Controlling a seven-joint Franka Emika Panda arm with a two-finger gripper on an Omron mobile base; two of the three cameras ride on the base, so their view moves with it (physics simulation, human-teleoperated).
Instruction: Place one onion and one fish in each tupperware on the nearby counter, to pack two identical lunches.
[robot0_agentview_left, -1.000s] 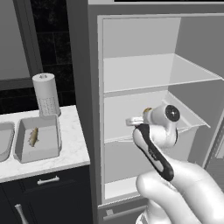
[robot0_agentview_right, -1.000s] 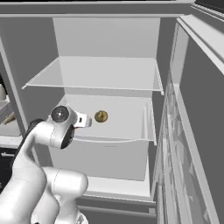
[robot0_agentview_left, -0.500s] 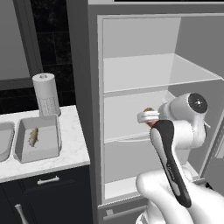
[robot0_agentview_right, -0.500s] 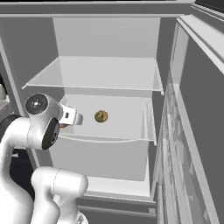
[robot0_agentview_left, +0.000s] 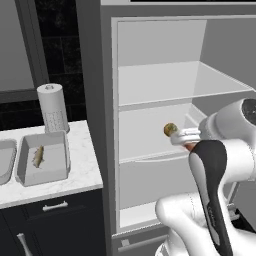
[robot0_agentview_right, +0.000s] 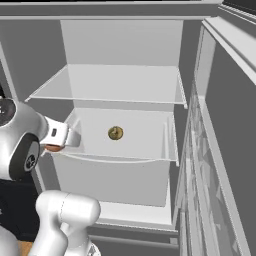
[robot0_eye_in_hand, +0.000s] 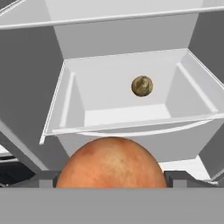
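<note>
My gripper (robot0_eye_in_hand: 111, 177) is shut on the bright orange onion (robot0_eye_in_hand: 111, 161), which bulges between the fingertips (robot0_eye_in_hand: 47, 179) low in the hand view. From the base views the gripper (robot0_agentview_left: 187, 145) (robot0_agentview_right: 56, 146) hangs at the front of the fridge's lower glass shelf, with a sliver of orange onion (robot0_agentview_right: 52, 148) showing. The olive-tan onion (robot0_eye_in_hand: 142, 85) (robot0_agentview_left: 170, 129) (robot0_agentview_right: 115, 133) lies on that shelf. On the counter (robot0_agentview_left: 85, 170) left of the fridge, a pale-grey tupperware (robot0_agentview_left: 61, 150) holds one fish (robot0_agentview_left: 38, 156). A second alike tupperware (robot0_agentview_left: 5, 159) is cut off by the left edge.
A paper towel roll (robot0_agentview_left: 52, 107) stands behind the tupperware. The fridge has a glass shelf (robot0_agentview_right: 107, 92) above the lower one, and its open door (robot0_agentview_right: 215, 150) stands at the right. Dark cabinet fronts with handles (robot0_agentview_left: 55, 205) run below the counter.
The hand has drawn back from the lower fridge shelf toward the robot with the orange onion in it. The olive-tan onion stays in place.
</note>
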